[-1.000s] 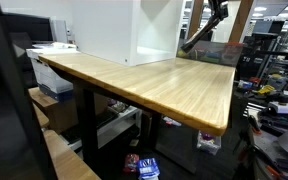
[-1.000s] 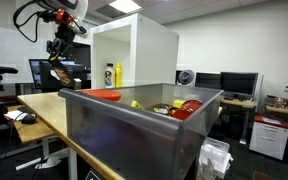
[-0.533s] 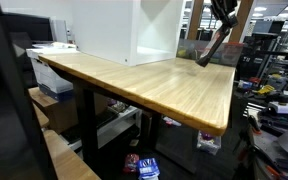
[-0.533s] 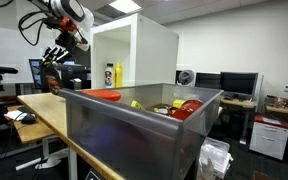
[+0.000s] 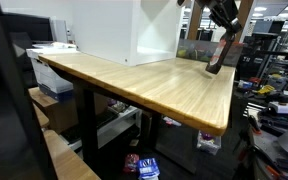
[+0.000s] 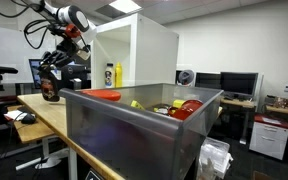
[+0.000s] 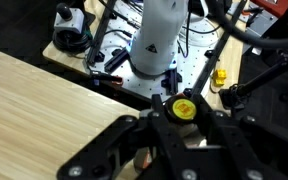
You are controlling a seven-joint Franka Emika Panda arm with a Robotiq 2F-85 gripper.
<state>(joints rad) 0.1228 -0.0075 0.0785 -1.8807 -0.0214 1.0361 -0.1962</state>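
Lower now, my claw (image 6: pixel 52 74) brings the dark bottle (image 6: pixel 50 90) near the table (image 5: pixel 154 85).
I see it clamped on the bottle, whose yellow cap (image 7: pixel 184 108) shows.

place: lab | signs: monitors (image 6: pixel 234 84), wooden workbench (image 5: pixel 154 80), tangled cables (image 7: pixel 220 34)

A dark brown bottle (image 6: pixel 50 88) with a yellow cap (image 7: pixel 184 108) hangs gripped near its top in the claw (image 6: pixel 55 66). It leans aslant, base down, low over one end of the wooden counter (image 5: pixel 154 85). Whether it touches the counter cannot be told.
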